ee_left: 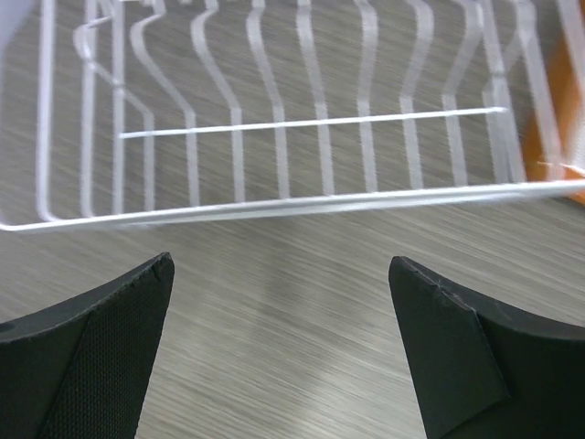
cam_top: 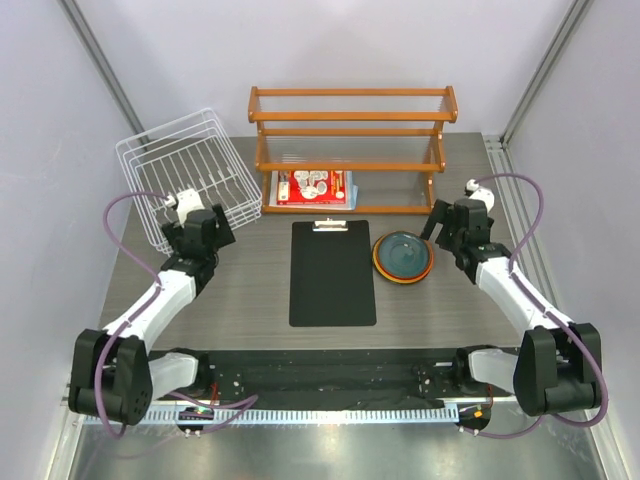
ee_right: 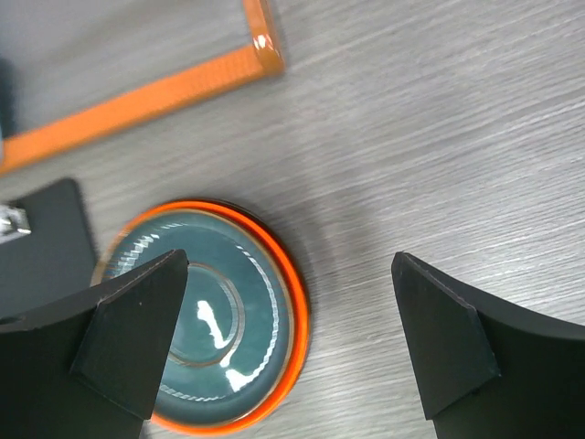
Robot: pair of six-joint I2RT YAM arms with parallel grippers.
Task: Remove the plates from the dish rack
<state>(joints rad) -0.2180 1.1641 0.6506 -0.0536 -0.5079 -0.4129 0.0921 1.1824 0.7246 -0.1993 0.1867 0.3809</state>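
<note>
Black fingers (ee_left: 82,366) of the left jaws are filling the bottom corners of the left wrist view. They are standing wide apart and released, with only grey counter (ee_left: 283,320) showing between them. Just ahead of these jaws the white wire dish rack (ee_left: 302,123) is standing, its near rim running across the gap and its tines rising behind it. From above, the rack is lying just beyond the tip of the left arm (cam_top: 160,295).

Well to the right of the left jaws, a black clipboard (cam_top: 332,275) is lying flat, about midway between the two pairs of jaws.

Just to the left of the right jaws, the plates (cam_top: 403,257) are resting in a stack on the counter, well apart from the rack. The teal blue plate (ee_right: 210,311) is sitting on top and the orange plate (ee_right: 291,302) is showing as a rim beneath it. What is lying lower I cannot tell.

The right jaws are hanging released too, fingers (ee_right: 457,338) spread wide and gripping nothing, with the stack lying partly under the left finger. Beyond these jaws and to their left, the orange-brown wooden shelf (cam_top: 350,115) is standing at the back.
</note>
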